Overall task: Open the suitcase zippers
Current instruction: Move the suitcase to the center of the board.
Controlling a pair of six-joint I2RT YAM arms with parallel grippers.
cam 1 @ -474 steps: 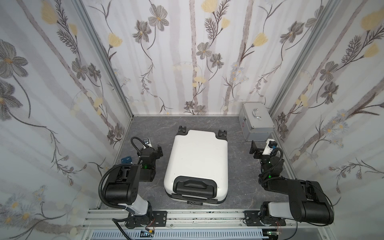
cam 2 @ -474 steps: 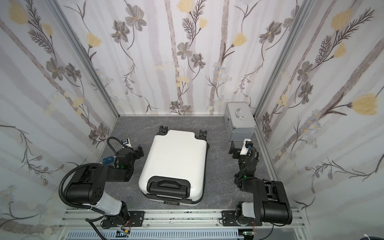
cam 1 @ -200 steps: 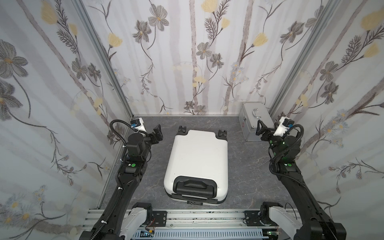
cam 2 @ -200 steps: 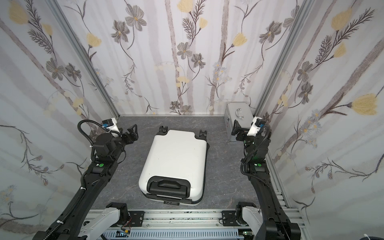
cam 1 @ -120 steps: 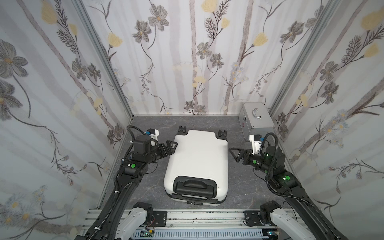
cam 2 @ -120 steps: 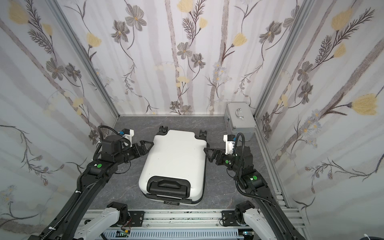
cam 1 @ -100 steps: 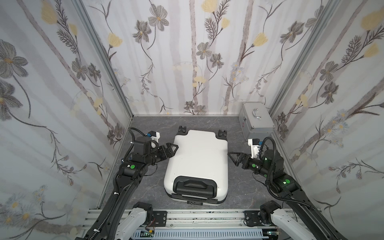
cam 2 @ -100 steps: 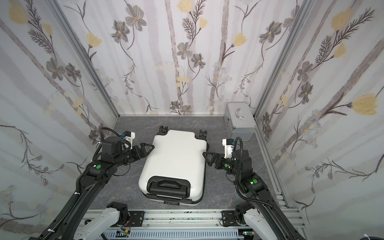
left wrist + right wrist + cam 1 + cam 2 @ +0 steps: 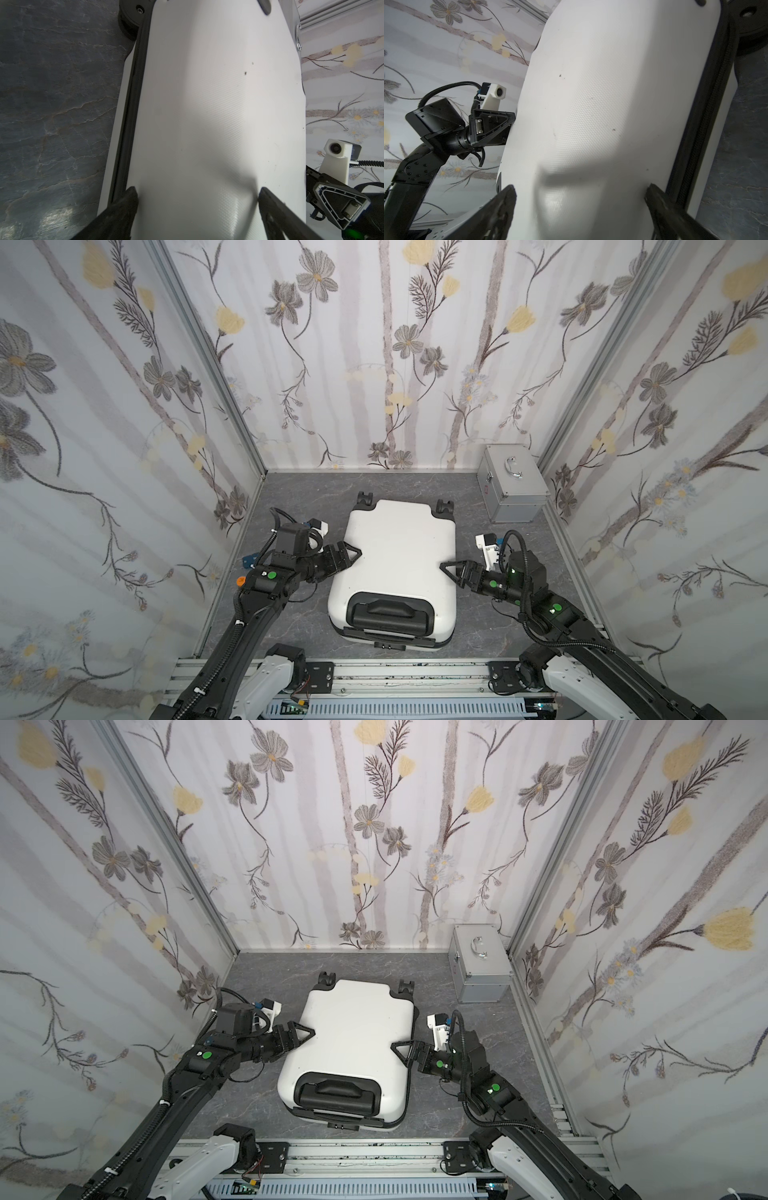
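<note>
The white suitcase (image 9: 401, 547) (image 9: 357, 1036) lies flat mid-floor, black wheels at the far end and the black handle recess at the near end. My left gripper (image 9: 353, 556) (image 9: 309, 1033) is at its left edge and my right gripper (image 9: 449, 570) (image 9: 399, 1050) at its right edge. Both stand open, straddling the upper shell's rounded side. The black zippers band (image 9: 133, 104) (image 9: 708, 116) runs along the seam, just beside one finger of each gripper (image 9: 197, 190) (image 9: 581, 187). No pulls can be made out.
A silver aluminium box (image 9: 509, 485) (image 9: 478, 961) stands in the far right corner. Floral walls close in three sides. An aluminium rail (image 9: 395, 672) carrying both arm bases runs along the front. Small blue (image 9: 248, 561) and orange (image 9: 240, 580) bits lie on the floor at the left wall.
Over the last second both arms came down from a raised pose near the back to the suitcase's sides. In the last half second both grippers moved nearer along the edges.
</note>
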